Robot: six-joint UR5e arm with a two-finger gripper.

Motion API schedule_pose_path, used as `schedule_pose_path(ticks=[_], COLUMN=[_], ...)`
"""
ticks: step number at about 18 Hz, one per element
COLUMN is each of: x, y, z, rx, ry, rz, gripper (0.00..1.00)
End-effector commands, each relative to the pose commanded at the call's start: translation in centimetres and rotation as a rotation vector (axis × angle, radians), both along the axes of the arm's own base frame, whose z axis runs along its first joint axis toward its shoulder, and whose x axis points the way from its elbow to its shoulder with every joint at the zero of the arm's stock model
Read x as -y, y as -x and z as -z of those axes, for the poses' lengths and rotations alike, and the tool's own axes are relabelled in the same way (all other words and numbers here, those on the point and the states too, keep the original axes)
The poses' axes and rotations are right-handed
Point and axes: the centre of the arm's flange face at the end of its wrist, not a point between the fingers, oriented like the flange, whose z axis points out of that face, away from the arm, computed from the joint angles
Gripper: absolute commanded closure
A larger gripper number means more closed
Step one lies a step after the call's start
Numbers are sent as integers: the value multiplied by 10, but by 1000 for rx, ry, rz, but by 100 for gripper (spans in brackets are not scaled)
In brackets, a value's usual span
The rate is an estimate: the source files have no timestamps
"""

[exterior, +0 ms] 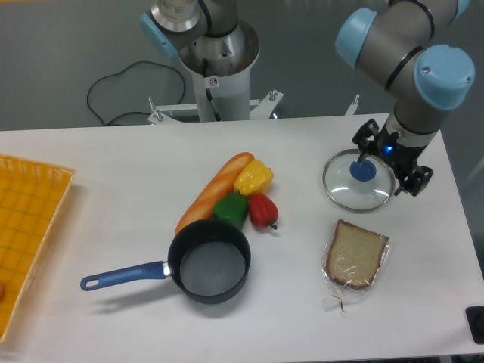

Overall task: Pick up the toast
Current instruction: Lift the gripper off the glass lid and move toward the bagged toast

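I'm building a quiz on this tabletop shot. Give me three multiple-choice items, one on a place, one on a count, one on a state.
1. Where does the toast lie?
A. in the saucepan
B. on the table, just in front of the glass lid
C. in the yellow tray

2. How many peppers lie beside the baguette?
A. one
B. three
C. five

3. What is the saucepan's state?
A. empty
B. full of peppers
C. covered by its lid

Answers:
1 B, it lies wrapped on the table, nearer the camera than the glass lid.
2 B, a yellow, a green and a red one.
3 A, its bare grey bottom shows.
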Motion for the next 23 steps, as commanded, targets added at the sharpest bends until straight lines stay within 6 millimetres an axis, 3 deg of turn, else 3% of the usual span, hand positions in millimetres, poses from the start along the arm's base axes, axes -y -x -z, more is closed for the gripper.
schedule_pose_path(ticks=[8, 14, 19, 23], x=[-18, -34, -49, -73], y=[-11, -25, -31, -41], z=[5, 16, 25, 37], rx=[2, 8, -6, -34], ry=[6, 22, 33, 17], rz=[-38, -197, -187, -237], gripper=[0, 0, 0, 0])
